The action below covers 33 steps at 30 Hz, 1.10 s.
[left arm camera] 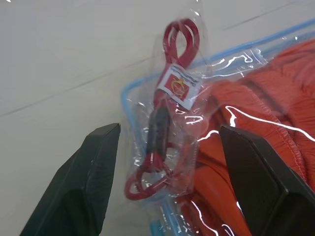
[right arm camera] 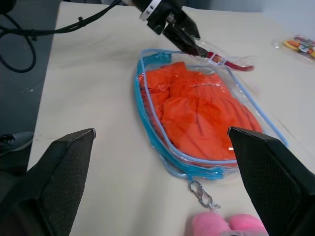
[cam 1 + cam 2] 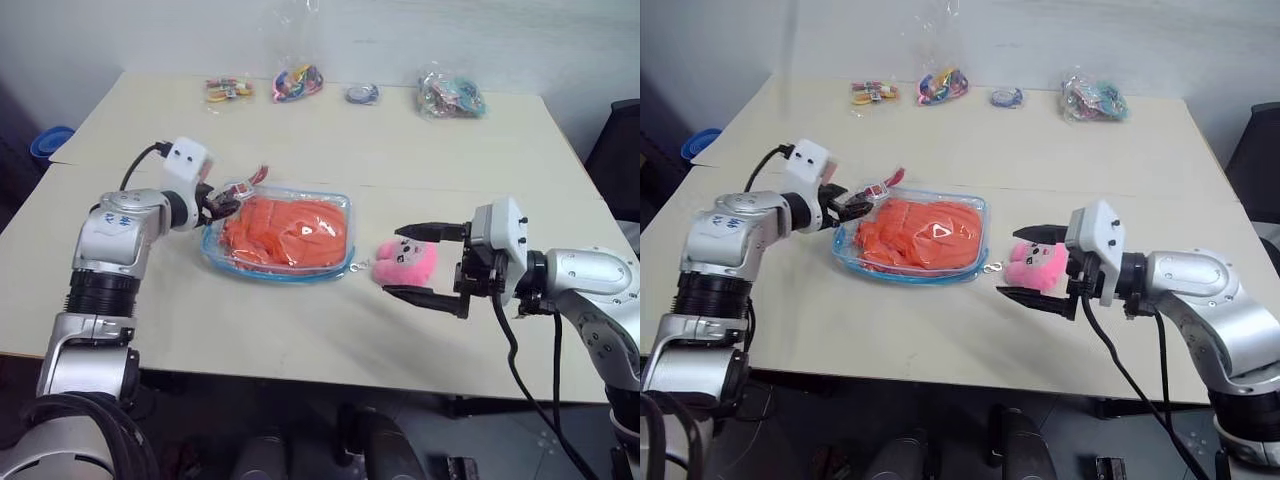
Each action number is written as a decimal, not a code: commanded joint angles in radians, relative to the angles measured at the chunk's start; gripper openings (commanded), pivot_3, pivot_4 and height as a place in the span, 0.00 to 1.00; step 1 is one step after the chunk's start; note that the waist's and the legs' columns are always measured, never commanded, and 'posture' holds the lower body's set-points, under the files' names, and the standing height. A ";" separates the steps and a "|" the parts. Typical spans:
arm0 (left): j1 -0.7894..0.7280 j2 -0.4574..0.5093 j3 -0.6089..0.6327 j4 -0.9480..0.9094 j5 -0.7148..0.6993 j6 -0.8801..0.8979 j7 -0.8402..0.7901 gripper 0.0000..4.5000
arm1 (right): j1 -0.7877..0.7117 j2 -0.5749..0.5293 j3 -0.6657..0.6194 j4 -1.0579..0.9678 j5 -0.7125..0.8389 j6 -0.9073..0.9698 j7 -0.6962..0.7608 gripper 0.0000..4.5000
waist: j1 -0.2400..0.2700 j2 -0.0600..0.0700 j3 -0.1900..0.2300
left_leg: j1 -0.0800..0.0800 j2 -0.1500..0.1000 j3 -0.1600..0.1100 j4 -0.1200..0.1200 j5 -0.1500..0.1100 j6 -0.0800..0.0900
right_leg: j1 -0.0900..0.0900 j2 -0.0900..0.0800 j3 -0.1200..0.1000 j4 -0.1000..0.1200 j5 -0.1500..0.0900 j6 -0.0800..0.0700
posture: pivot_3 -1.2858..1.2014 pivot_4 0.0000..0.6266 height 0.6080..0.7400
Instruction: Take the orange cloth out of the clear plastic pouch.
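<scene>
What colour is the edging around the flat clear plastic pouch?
Light blue. The edging of the clear plastic pouch shows best in the right wrist view.

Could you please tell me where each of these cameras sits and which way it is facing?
Left and right eye views: on the head, looking forward and down over the table; both arms show.
Left wrist view: along the left gripper, jaws open around a small clear packet beside the clear plastic pouch.
Right wrist view: along the right gripper, jaws open, facing the pouch, the orange cloth and the left gripper.
All views share the pouch and cloth.
</scene>
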 commanded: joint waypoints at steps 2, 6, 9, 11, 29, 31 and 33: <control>-0.027 -0.010 0.013 0.054 0.038 -0.062 0.004 0.62 | -0.010 0.000 -0.055 -0.022 0.004 -0.018 -0.031 1.00 | -0.004 0.000 0.000 | 0.000 0.000 0.000 0.000 0.000 0.000 | 0.000 0.000 0.000 0.000 0.000 0.000 | 0.52 0.24 1.00; -0.018 -0.021 0.042 0.046 0.023 -0.063 -0.002 0.35 | -0.007 0.006 -0.059 -0.032 -0.003 -0.021 -0.051 1.00 | -0.005 0.000 0.000 | 0.000 0.001 0.000 0.000 0.000 0.000 | 0.000 0.000 0.000 0.001 0.000 0.000 | 0.52 0.24 1.00; 0.001 -0.015 0.057 0.016 0.017 -0.053 -0.010 0.15 | -0.014 0.013 -0.058 -0.027 -0.002 -0.020 -0.062 1.00 | -0.004 0.000 0.000 | 0.000 0.001 0.000 0.000 0.000 0.000 | 0.000 0.000 0.000 0.001 0.000 0.000 | 0.52 0.24 1.00; 0.020 -0.006 0.077 -0.016 0.010 -0.038 -0.012 0.04 | -0.020 0.016 -0.051 -0.024 -0.003 -0.021 -0.063 1.00 | -0.004 0.000 0.000 | 0.000 0.001 0.000 0.000 0.000 0.000 | 0.000 0.000 0.000 0.001 0.000 0.000 | 0.52 0.24 1.00; 0.590 0.241 0.524 -0.117 0.087 -0.092 0.214 0.04 | -0.189 0.056 0.094 0.115 0.004 -0.025 0.119 1.00 | -0.011 0.000 0.000 | 0.002 0.002 -0.002 -0.002 -0.001 0.001 | 0.000 -0.002 -0.001 0.000 -0.001 -0.001 | 0.52 0.24 1.00; 0.634 0.221 0.537 -0.164 0.065 -0.057 0.205 0.04 | -0.204 0.065 0.104 0.127 -0.002 -0.027 0.123 1.00 | -0.004 0.000 0.000 | 0.001 0.002 -0.002 -0.002 -0.002 0.003 | 0.000 -0.002 -0.001 -0.001 -0.001 -0.001 | 0.52 0.24 1.00; 0.655 0.203 0.559 -0.197 0.045 -0.024 0.209 0.24 | -0.207 0.069 0.108 0.131 -0.007 -0.028 0.126 1.00 | -0.001 0.000 0.000 | 0.000 0.002 -0.002 -0.002 -0.002 0.003 | -0.001 -0.002 -0.001 -0.002 -0.001 -0.001 | 0.52 0.24 1.00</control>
